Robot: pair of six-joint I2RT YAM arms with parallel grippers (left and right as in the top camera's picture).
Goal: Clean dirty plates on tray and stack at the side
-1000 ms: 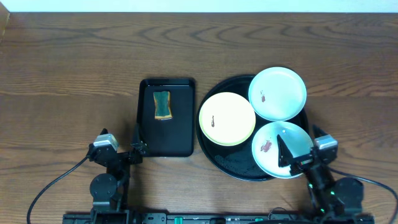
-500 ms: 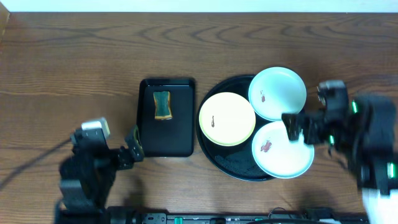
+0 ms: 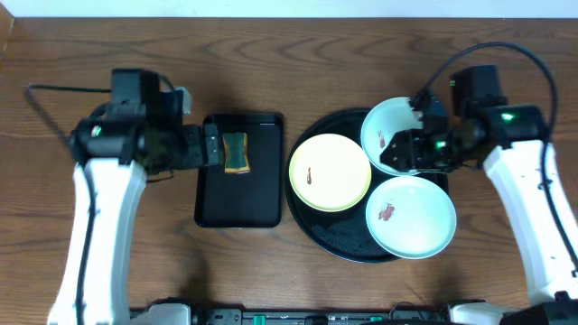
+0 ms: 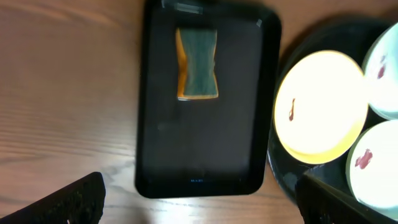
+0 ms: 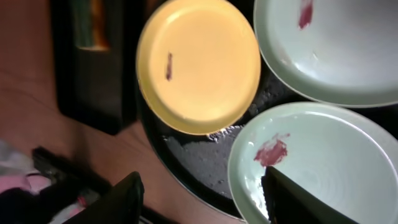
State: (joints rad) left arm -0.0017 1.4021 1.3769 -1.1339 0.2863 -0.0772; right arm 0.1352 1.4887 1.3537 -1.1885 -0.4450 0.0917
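Observation:
Three plates lie on the round black tray (image 3: 332, 242): a pale yellow plate (image 3: 330, 171) at the left, a mint-white plate (image 3: 397, 122) at the back right, and another mint-white plate (image 3: 411, 218) at the front right. Each has a small red-brown smear. My left gripper (image 3: 210, 146) is open and empty, above the left edge of the rectangular tray, beside the sponge. My right gripper (image 3: 399, 150) is open and empty, above the front edge of the back mint plate. The right wrist view shows the yellow plate (image 5: 199, 65) and both mint plates (image 5: 329, 50) (image 5: 329, 168) below open jaws (image 5: 199, 199).
A smaller rectangular black tray (image 3: 239, 203) left of the round tray holds a yellow-green sponge (image 3: 236, 152). In the left wrist view the sponge (image 4: 196, 64) lies at the far end of that tray (image 4: 199, 143), beyond my open jaws (image 4: 199, 202). Bare wooden table surrounds both trays.
Both arms reached back from near the table's front edge, the left one also rising. The left gripper came to the rectangular tray by the sponge, the right over the back mint plate. Plates have not moved.

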